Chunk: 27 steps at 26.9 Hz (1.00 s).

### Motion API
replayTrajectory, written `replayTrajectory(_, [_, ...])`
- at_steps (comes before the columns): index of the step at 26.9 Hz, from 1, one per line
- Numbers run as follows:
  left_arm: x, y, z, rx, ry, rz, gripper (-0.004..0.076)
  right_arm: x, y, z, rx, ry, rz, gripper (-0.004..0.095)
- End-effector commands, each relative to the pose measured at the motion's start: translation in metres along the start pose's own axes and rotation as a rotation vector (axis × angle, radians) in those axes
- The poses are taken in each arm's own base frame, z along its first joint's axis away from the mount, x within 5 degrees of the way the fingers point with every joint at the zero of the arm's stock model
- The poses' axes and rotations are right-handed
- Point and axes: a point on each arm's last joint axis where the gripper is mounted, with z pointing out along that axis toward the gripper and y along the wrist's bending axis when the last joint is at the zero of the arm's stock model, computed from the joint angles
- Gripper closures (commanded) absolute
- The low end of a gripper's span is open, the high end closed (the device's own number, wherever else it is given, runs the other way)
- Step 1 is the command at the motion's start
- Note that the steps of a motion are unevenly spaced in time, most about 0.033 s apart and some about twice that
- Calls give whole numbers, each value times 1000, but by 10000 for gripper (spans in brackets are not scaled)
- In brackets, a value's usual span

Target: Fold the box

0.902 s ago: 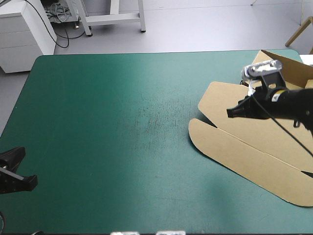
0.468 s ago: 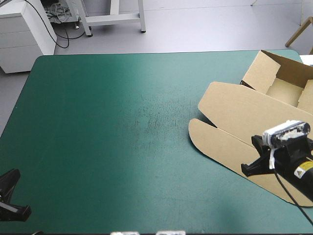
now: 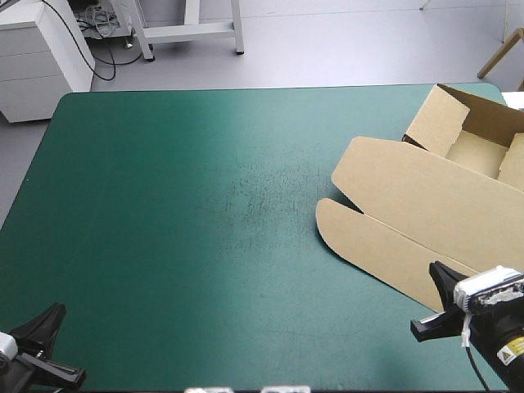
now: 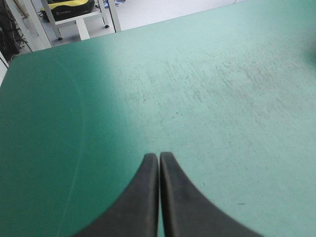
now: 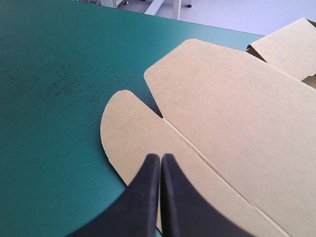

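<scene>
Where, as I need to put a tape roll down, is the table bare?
The whole left and middle of the table is bare, from the far edge to the left gripper at the near left corner. The right side is crowded: the box lies there, with the right gripper over its near edge.
</scene>
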Motion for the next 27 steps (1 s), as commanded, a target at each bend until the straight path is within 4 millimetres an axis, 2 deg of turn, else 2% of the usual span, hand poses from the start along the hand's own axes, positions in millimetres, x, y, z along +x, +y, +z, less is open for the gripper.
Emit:
replayTrajectory(1, [2, -1, 3, 5, -63, 4, 734, -5, 0, -9, 20, -121, 22, 922])
replayTrajectory(9, [10, -4, 12, 13, -26, 14, 734, 13, 3, -23, 25, -183, 48, 922])
replayTrajectory(14, [10, -4, 12, 13, -26, 14, 734, 15, 4, -32, 28, -231, 44, 922])
replayTrajectory(27, [10, -4, 12, 13, -26, 12, 734, 15, 5, -32, 27, -233, 45, 922])
